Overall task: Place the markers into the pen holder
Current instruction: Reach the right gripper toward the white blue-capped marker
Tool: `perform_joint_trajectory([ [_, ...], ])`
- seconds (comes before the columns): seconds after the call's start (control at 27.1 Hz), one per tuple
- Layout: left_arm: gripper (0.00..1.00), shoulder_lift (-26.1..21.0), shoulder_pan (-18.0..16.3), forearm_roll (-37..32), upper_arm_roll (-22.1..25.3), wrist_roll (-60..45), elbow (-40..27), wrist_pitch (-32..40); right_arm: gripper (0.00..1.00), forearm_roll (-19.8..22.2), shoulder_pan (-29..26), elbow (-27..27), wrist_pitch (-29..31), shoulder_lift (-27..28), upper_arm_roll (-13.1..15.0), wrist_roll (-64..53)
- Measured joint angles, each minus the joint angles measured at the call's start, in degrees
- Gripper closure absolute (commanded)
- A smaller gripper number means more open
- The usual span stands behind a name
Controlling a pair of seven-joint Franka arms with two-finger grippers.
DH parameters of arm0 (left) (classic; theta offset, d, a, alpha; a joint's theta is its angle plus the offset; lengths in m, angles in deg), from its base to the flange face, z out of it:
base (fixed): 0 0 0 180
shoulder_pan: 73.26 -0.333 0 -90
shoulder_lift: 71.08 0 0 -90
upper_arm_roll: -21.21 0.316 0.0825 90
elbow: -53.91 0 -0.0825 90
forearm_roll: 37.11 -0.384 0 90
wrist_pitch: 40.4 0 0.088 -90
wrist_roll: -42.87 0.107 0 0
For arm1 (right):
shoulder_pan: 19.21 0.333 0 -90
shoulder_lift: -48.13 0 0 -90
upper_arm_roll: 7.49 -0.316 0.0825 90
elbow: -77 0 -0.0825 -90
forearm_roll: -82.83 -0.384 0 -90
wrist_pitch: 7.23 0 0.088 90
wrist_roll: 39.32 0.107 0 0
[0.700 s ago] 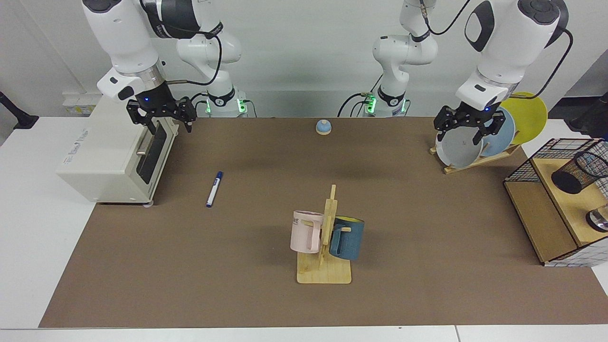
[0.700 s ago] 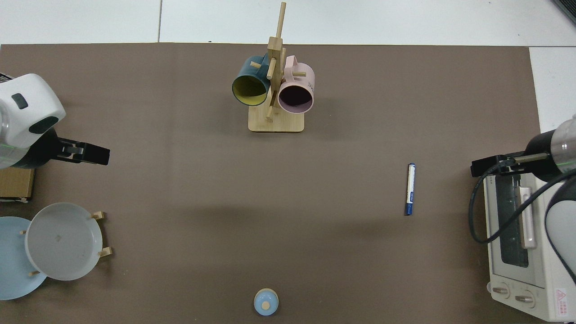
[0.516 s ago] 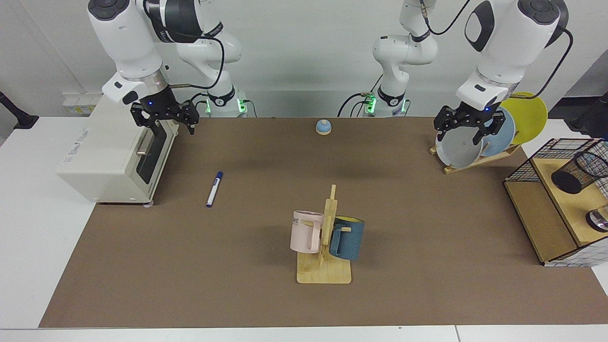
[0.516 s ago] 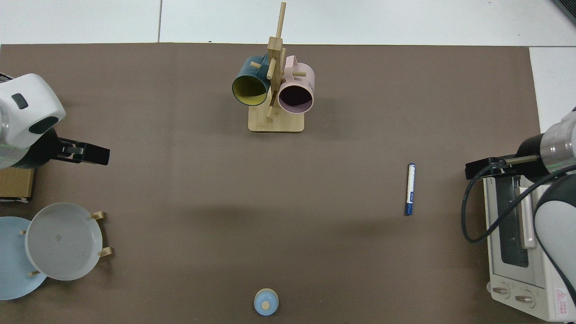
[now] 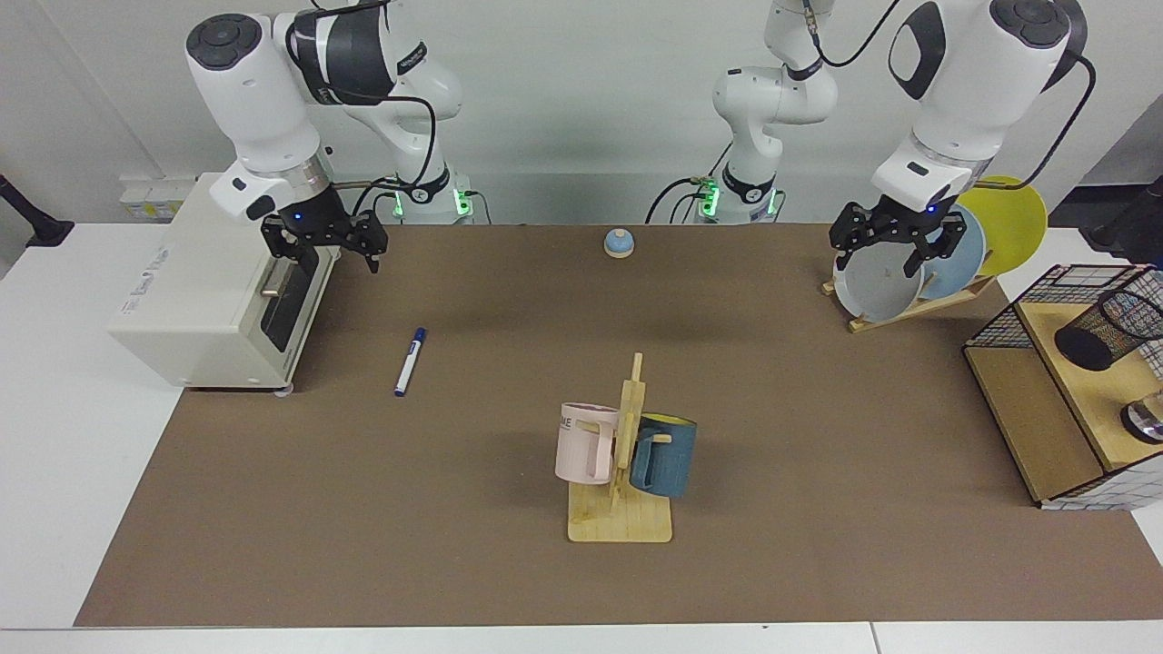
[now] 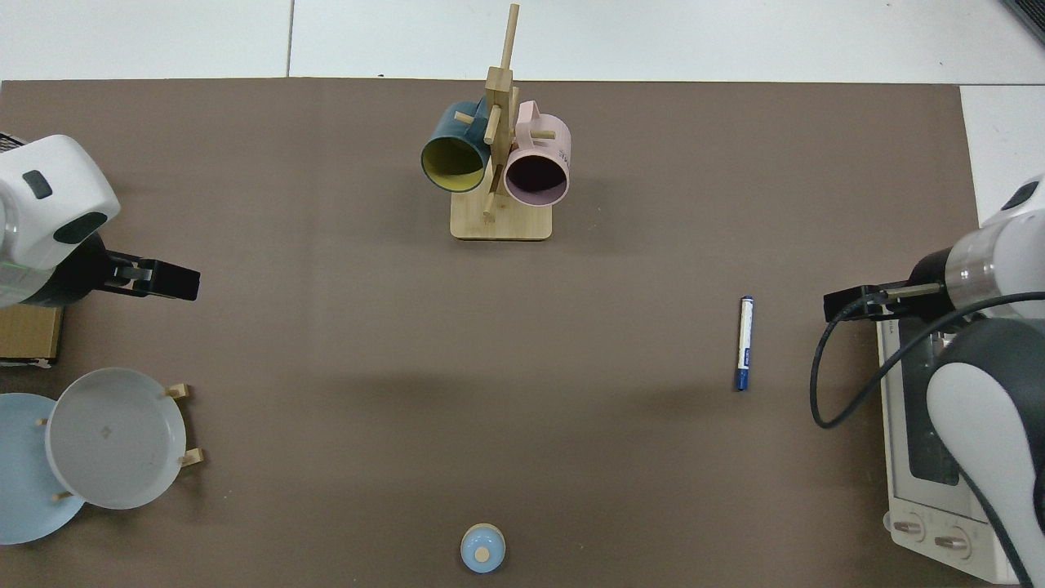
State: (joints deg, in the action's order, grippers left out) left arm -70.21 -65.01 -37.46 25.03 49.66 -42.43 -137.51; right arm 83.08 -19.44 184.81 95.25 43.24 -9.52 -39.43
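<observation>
Right gripper [image 5: 325, 252] edges off the toaster oven [image 5: 204, 295] toward the marker [image 5: 410, 361], fingers spread; best to centre over its barrel; left gripper [image 5: 896, 247] waits, spread too.

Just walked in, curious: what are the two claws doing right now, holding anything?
Right gripper: open, empty, by the toaster oven.
Left gripper: open, empty, waiting in front of the plate rack.
</observation>
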Motion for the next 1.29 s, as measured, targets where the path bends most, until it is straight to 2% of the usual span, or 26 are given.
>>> perform_joint_trajectory([
  [0.18,0.00,0.00,0.00,0.00,0.00,0.00,-0.12,0.01,0.00,-0.01,0.01,2.71,3.81,1.41,-0.03,2.06],
  [0.63,0.00,0.00,0.00,0.46,-0.01,0.00,-0.57,0.17,0.00,-0.03,2.38,5.14,13.83,8.54,-0.20,6.81],
  [1.0,0.00,0.00,0.00,0.66,0.01,0.00,-1.31,0.19,0.00,0.13,2.68,8.15,18.89,11.28,-0.10,8.29],
  [1.29,0.00,0.00,0.00,0.69,0.02,0.00,-1.49,0.19,0.02,1.13,2.84,9.36,23.43,16.06,-0.03,11.01],
])
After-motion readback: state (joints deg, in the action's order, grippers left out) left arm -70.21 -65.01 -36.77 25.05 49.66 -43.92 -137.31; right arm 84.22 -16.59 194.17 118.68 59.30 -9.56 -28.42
